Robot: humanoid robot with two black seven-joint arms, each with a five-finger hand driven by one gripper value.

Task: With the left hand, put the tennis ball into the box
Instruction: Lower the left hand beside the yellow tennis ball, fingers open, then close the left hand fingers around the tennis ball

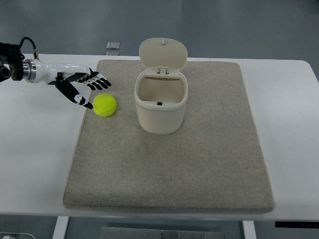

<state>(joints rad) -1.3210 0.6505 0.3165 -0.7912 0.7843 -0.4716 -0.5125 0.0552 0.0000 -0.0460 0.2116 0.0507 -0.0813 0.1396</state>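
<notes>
A yellow-green tennis ball (104, 105) lies on the grey mat (169, 164), left of a cream box (160, 102) whose lid stands flipped open at the back. My left hand (88, 88) reaches in from the left edge, just left of and slightly behind the ball. Its fingers (98, 80) are spread and the thumb points down toward the ball, close to it or barely touching. Nothing is held. The box's inside looks empty.
The mat covers most of a white table (35, 144). A small clear object (113, 47) lies at the table's far edge, behind the mat. Open mat surface stretches in front of and to the right of the box.
</notes>
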